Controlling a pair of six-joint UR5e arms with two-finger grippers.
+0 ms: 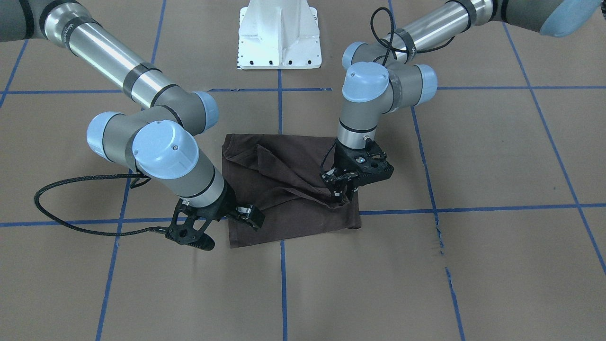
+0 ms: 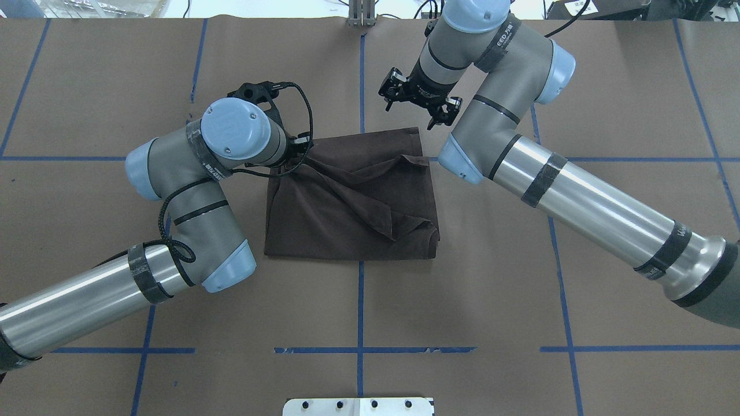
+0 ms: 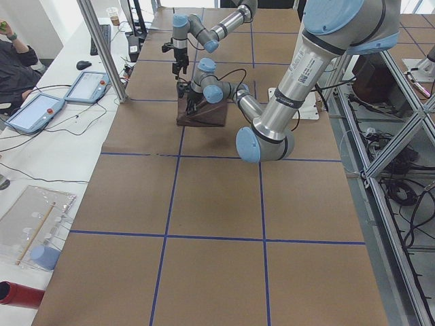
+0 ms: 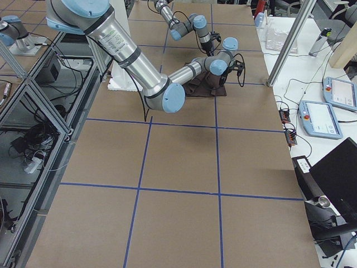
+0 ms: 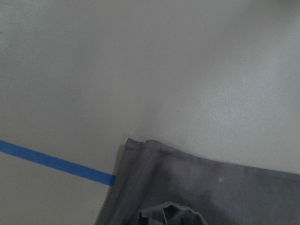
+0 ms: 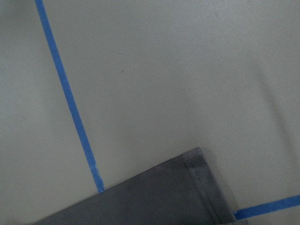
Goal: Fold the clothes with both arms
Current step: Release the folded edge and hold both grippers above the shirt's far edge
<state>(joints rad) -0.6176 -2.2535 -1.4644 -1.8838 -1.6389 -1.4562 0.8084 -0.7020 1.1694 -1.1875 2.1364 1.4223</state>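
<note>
The left arm [image 2: 81, 303] enters at the lower left of the overhead view, wrist bent downward. The left gripper [image 1: 339, 192] is part open, at the edge of the T-shirt [image 2: 347, 219]. The right arm [image 2: 595, 208] enters from the right, wrist pointing down. The right gripper [image 2: 413, 110] hangs with jaws spread apart.

**Quick materials rundown, nothing fancy**

The T-shirt [image 2: 347, 202] is soft matt cloth, dark brown and creased. The table [image 2: 578, 277] cover looks like matt brown paper, with smooth blue tape lines [image 2: 359, 300]. The arms [image 2: 601, 216] have shiny brushed-metal tubes, matt grey joints and smooth light blue plastic caps [image 2: 234, 124]. The cable [image 1: 71, 180] is black and braided. The white base [image 1: 279, 42] looks glossy and painted.
</note>
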